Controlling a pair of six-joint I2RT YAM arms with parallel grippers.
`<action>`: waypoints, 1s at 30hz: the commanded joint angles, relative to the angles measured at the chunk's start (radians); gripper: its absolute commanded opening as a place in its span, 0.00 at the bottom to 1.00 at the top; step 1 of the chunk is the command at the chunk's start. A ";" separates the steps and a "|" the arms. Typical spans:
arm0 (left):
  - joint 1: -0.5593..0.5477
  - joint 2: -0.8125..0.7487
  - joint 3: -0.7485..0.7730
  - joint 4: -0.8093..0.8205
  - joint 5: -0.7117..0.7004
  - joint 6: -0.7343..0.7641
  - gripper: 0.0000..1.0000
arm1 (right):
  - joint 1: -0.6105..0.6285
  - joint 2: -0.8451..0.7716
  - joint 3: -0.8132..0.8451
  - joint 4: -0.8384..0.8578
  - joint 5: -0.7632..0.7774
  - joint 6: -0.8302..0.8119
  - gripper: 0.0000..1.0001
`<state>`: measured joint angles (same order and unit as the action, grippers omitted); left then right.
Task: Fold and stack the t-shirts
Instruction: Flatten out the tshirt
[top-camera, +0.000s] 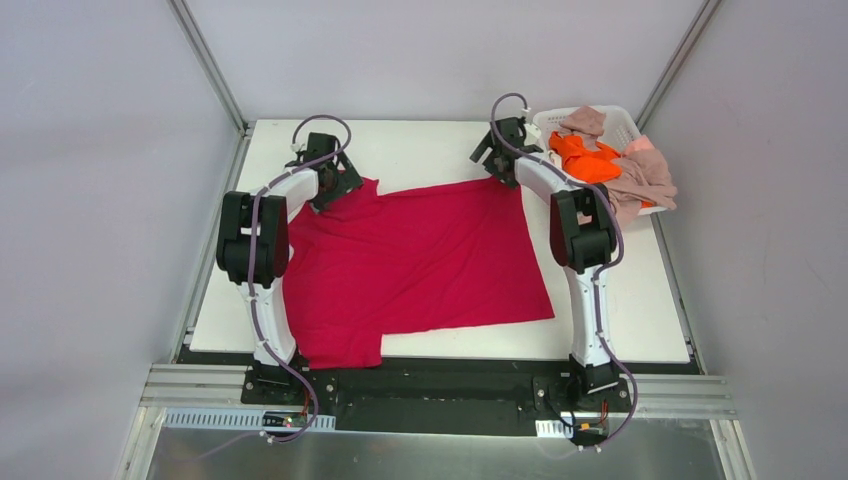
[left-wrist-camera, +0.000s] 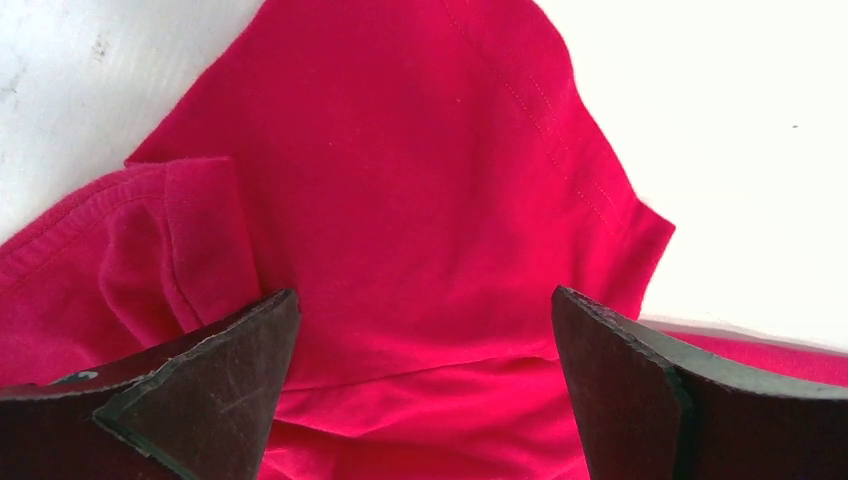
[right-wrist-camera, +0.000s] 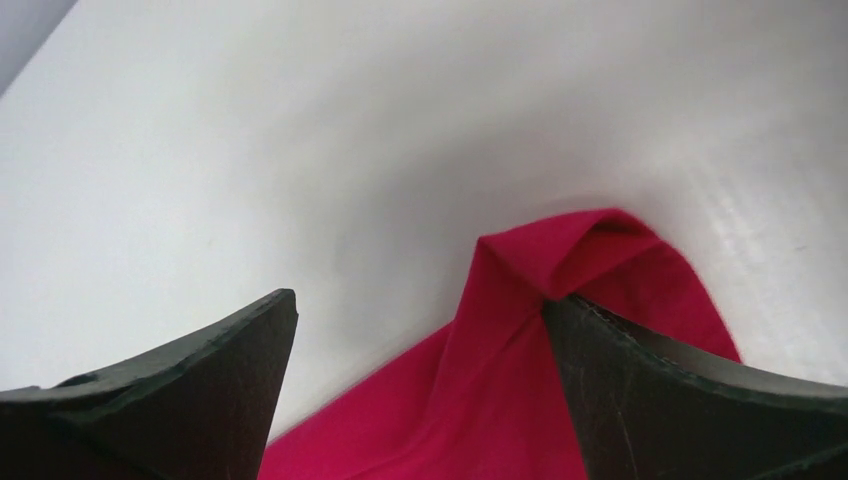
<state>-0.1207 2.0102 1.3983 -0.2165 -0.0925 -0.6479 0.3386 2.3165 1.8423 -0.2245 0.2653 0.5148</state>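
A crimson-red t-shirt (top-camera: 420, 262) lies spread flat over the middle of the white table (top-camera: 420, 145), its near sleeve hanging over the front edge. My left gripper (top-camera: 335, 183) hovers open over the shirt's far-left corner; the left wrist view shows the red cloth (left-wrist-camera: 400, 200) and a folded collar edge between my wide-apart fingers (left-wrist-camera: 215, 370). At the shirt's far-right corner my right gripper (top-camera: 497, 152) is open too; a rumpled red corner (right-wrist-camera: 560, 270) lies against its right finger (right-wrist-camera: 660, 390). An orange t-shirt (top-camera: 585, 157) and pink-beige t-shirts (top-camera: 645, 180) lie in the basket.
A white plastic basket (top-camera: 622, 122) stands at the table's far right corner, cloth spilling over its rim. Grey walls and metal frame posts close in the table on three sides. The arm bases are bolted at the near edge.
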 joint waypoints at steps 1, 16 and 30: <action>0.056 0.057 0.027 -0.062 -0.040 -0.026 0.99 | -0.067 0.020 0.041 -0.135 0.031 0.076 0.99; 0.088 0.393 0.549 -0.124 0.070 -0.001 0.99 | -0.099 -0.019 0.032 -0.117 0.029 0.018 0.99; 0.111 0.668 0.995 -0.195 0.127 -0.070 0.99 | -0.119 0.122 0.286 -0.164 -0.002 -0.070 0.99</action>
<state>-0.0238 2.6266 2.3726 -0.3386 0.0349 -0.6903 0.2424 2.4107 2.0388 -0.3801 0.2657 0.5289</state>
